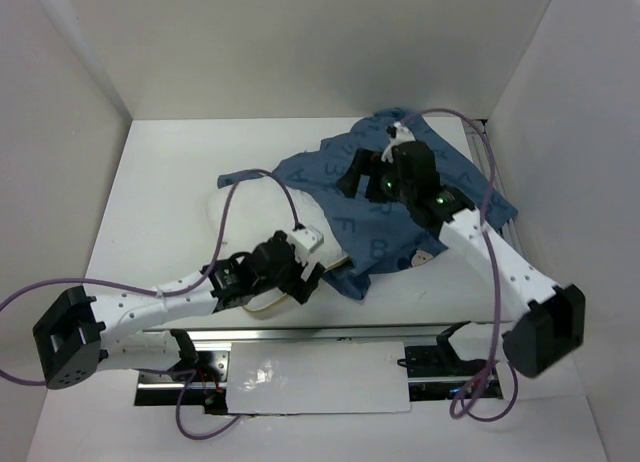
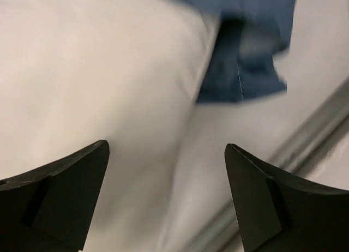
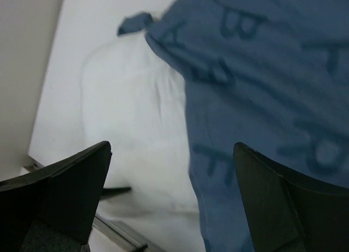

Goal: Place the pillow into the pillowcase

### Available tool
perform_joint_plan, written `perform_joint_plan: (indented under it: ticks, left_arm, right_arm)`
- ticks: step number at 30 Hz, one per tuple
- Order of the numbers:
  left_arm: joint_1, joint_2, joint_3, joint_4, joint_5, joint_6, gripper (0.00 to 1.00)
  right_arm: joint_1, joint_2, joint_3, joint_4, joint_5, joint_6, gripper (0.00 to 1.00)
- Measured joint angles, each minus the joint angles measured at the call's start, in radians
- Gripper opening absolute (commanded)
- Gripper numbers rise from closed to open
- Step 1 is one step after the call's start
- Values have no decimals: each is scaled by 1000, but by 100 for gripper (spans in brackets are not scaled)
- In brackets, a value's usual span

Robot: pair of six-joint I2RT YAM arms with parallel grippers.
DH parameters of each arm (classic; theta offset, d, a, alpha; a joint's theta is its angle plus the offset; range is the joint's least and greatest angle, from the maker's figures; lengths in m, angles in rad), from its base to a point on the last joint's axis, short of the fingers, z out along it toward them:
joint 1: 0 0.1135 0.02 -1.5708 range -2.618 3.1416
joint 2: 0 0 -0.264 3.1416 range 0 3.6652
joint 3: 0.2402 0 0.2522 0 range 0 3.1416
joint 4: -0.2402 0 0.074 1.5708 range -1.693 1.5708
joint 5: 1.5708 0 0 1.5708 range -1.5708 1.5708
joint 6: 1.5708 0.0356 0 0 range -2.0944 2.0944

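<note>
The blue pillowcase (image 1: 400, 207) with darker blue letters lies crumpled at the centre right of the table. The white pillow (image 1: 245, 207) lies to its left, its right part under the case. My left gripper (image 1: 305, 275) is open and empty, low over the pillow's near edge. In the left wrist view the pillow (image 2: 92, 72) fills the left and a pillowcase corner (image 2: 245, 61) hangs at the top. My right gripper (image 1: 365, 177) is open and empty above the case. The right wrist view shows the pillowcase (image 3: 272, 77) overlapping the pillow (image 3: 131, 110).
A metal rail (image 1: 330, 334) runs along the table's near edge, with a white panel (image 1: 320, 377) below it. White walls enclose the table on the left, back and right. Purple cables (image 1: 230, 197) loop over both arms.
</note>
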Motion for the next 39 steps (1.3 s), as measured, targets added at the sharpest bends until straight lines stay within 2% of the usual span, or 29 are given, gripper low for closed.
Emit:
perform_joint_plan:
  ticks: [3,9,12,13,15,16,17,18,21,25,29,30,31,32,36,39]
  left_arm:
    - [-94,-2,-55,-66,-71,-27,100]
    - [-109,10,-75,-80,-215,-136,100]
    - [-112,63,-69,-79,-273,-179,82]
    - [-112,90,-65,-79,-291,-182,67]
    - [-112,133,-50,-84,-321,-201,45]
    - [-111,152,-42,-87,-333,-206,21]
    - [-108,170,-33,-89,-345,-214,6]
    - [-108,184,-24,-90,-352,-221,0]
    - [-109,196,-11,-93,-355,-226,0]
    - [-109,170,-16,-85,-348,-226,0]
    - [-109,81,-53,-50,-329,-224,0]
    - [-109,55,-66,-36,-320,-221,0]
    - [-109,27,-80,-18,-307,-220,0]
    - [-109,6,-90,-2,-292,-214,0]
    - [-109,-45,-111,51,-246,-185,0]
    - [-109,-61,-111,79,-227,-160,0]
  right_arm:
    - [4,-157,-151,-69,39,-14,100]
    - [68,-347,-293,-262,120,-47,100]
    - [107,-373,-311,-321,138,-66,100]
    - [125,-363,-312,-333,145,-72,100]
    - [167,-328,-312,-337,152,-81,100]
    - [190,-301,-312,-337,155,-85,100]
    - [222,-271,-313,-335,159,-90,100]
    - [246,-246,-314,-332,162,-93,100]
    - [327,-167,-314,-328,196,-100,100]
    - [406,-67,-294,-335,316,-97,94]
    - [416,13,-261,-339,460,-78,45]
    - [416,27,-255,-341,498,-68,19]
    - [415,35,-250,-344,529,-61,7]
    - [415,40,-247,-344,549,-58,0]
    - [422,33,-230,-340,588,-67,0]
    - [440,-9,-214,-327,547,-117,0]
